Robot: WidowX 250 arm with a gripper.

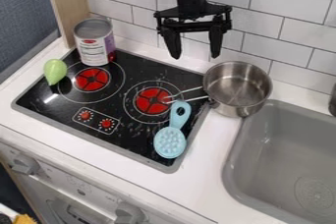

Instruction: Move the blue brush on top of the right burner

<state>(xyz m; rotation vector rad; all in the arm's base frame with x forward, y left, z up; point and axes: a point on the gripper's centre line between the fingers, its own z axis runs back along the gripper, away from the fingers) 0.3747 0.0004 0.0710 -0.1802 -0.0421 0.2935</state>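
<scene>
Stove [134,135]; gripper [195,56] near its back edge, jaws wide apart, empty; pot [253,90] by the back right corner; can [94,46], back left corner; blue brush [170,143] along the right edge, near the front corner.

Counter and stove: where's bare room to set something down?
The counter between brush and sink, and the stove left of the knobs. Crowded: the right burner, where pot and brush handles reach in.

Pale-blue brush [170,143] — bristles seemingly up — handle by red-centred right burner [151,101].
</scene>
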